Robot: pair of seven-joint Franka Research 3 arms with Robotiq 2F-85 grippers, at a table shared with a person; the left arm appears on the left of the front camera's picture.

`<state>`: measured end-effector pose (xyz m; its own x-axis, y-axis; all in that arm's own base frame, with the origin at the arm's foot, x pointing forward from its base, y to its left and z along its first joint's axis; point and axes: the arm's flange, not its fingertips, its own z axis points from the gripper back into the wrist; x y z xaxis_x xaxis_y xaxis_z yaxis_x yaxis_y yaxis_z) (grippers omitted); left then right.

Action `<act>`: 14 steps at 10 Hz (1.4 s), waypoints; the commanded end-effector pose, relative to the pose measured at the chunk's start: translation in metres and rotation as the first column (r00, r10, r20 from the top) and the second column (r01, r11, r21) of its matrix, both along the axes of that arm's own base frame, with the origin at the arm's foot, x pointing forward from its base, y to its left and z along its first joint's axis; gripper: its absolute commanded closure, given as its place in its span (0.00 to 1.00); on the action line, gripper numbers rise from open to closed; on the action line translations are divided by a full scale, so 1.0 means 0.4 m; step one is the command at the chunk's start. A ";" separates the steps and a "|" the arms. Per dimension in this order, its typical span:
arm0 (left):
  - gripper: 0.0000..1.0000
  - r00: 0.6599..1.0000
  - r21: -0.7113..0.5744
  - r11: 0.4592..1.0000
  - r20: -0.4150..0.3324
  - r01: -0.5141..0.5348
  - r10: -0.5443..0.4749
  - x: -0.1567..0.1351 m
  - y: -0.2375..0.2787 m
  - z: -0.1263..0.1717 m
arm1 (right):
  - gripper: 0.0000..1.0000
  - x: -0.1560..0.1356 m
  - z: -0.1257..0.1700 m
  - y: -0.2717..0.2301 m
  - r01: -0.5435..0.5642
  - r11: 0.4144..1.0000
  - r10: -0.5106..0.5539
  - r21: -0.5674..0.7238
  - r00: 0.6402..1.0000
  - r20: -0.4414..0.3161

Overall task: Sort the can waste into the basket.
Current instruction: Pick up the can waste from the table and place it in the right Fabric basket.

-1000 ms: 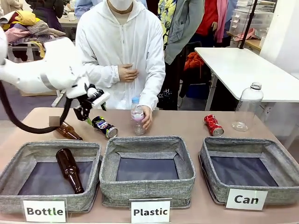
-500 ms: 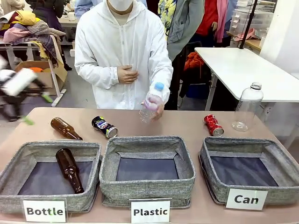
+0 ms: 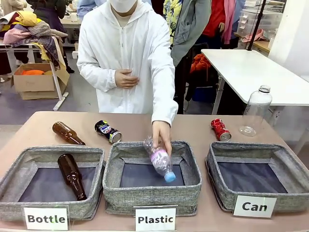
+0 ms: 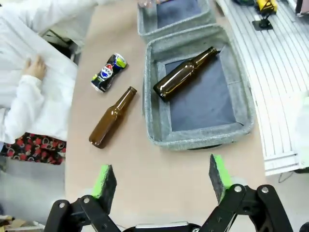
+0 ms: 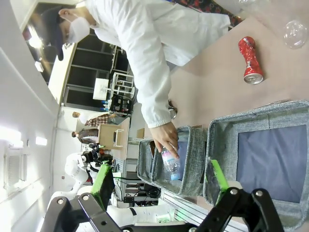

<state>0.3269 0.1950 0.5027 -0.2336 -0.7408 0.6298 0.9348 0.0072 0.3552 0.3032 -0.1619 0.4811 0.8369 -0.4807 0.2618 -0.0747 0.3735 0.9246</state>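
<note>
the left pincer (image 4: 161, 173) has withdrawn from the black can (image 3: 108, 131) and gapes empty, like the right pincer (image 5: 160, 178); the person's hand (image 3: 161, 133) bins a clear bottle (image 3: 159, 159). that can and the red can (image 3: 220, 129) lie on the bench (image 3: 193, 126), outside the basket (image 3: 256, 147).

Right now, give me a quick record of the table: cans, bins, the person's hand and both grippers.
black can: lying on table, beyond Plastic bin's left corner
red can: crushed, on table, beyond Can bin
Can bin: nothing inside
hand: holds clear bottle cap-down in Plastic bin
left gripper: fingers open, holding nothing
right gripper: fingers open, holding nothing
</note>
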 end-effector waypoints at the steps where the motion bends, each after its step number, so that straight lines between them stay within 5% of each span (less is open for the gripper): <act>1: 0.00 0.998 0.012 0.998 0.029 0.055 -0.055 0.061 -0.057 -0.031 | 0.00 0.002 0.002 0.001 0.002 1.000 -0.002 0.015 1.000 0.022; 4: 0.00 0.991 0.139 0.983 0.043 0.117 -0.124 0.179 -0.194 -0.010 | 0.00 0.002 0.002 0.001 0.002 1.000 -0.002 0.015 1.000 0.022; 9: 0.00 0.942 0.387 0.864 -0.045 0.322 -0.332 0.566 -0.580 -0.015 | 0.00 0.002 0.002 0.001 0.002 1.000 -0.002 0.015 1.000 0.022; 14: 0.00 0.912 0.543 0.737 -0.167 0.403 -0.375 0.815 -0.866 -0.178 | 0.00 0.002 0.002 0.001 0.002 1.000 -0.002 0.015 1.000 0.022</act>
